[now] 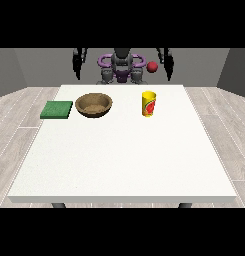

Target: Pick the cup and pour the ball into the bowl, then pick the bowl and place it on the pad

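Observation:
A yellow cup (149, 103) with a red mark stands upright on the white table (124, 160), right of centre at the far side. A red ball (152, 67) shows above the cup, level with the robot's torso and outside the cup. A brown bowl (94, 105) sits left of the cup, and a green pad (57, 109) lies flat by the bowl's left side. The hand at the view's left (78, 65) and the hand at the view's right (167, 65) hang beyond the table's far edge, fingers straight, holding nothing.
The robot's torso (122, 67) stands behind the middle of the far edge. The table's near half is bare white surface. A grey plank floor surrounds the table.

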Motion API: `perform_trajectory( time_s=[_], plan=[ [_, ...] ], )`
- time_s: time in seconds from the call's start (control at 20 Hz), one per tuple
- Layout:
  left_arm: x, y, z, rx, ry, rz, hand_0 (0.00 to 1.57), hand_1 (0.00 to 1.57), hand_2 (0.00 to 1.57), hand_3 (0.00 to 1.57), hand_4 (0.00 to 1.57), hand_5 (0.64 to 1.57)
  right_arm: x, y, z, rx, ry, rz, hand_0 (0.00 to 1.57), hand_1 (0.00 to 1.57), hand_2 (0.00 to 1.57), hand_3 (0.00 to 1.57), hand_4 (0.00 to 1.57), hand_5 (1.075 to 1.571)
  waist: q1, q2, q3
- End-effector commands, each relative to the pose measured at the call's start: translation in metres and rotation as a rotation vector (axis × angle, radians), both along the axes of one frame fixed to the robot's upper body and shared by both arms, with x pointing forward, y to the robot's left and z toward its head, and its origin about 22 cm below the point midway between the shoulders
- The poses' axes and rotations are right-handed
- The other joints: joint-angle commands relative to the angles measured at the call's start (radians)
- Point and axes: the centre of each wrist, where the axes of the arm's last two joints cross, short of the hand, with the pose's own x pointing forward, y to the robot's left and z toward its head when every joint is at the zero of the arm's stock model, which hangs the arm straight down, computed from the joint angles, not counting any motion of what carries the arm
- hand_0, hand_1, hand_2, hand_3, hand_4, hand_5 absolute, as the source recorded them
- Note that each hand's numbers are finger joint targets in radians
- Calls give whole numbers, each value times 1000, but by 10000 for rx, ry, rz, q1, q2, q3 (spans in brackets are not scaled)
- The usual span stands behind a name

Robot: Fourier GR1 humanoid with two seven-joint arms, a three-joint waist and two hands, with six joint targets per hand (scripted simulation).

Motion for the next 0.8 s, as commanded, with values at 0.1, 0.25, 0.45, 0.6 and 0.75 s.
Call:
perform_trajectory(
  time_s=[0.1,0.25,0.45,0.6,0.75],
  plan=[
    [1,7,22,204,-171,14,0,0,0,0,0,1535,2,-7,24,-246,-315,-29,0,0,0,0,616,1559,23,-1978,163],
    [1,9,31,262,-40,5,0,0,0,0,0,1535,3,-10,35,-349,-325,-91,0,0,0,0,616,1559,-15,-2715,188],
    [2,-67,63,-2653,994,-301,0,0,0,0,0,1536,-9,-42,28,951,401,-968,0,0,0,0,611,1561,-394,-2690,238],
    [0,-78,86,-2663,268,-200,0,0,0,0,0,1535,-2,-38,51,1086,47,-1249,0,0,0,0,570,1563,-366,-2086,229],
    [2,-67,105,-2522,-225,99,0,0,0,0,0,1536,-14,-43,53,1155,-417,-945,0,0,0,0,530,1562,-459,-1433,228]
  ],
)
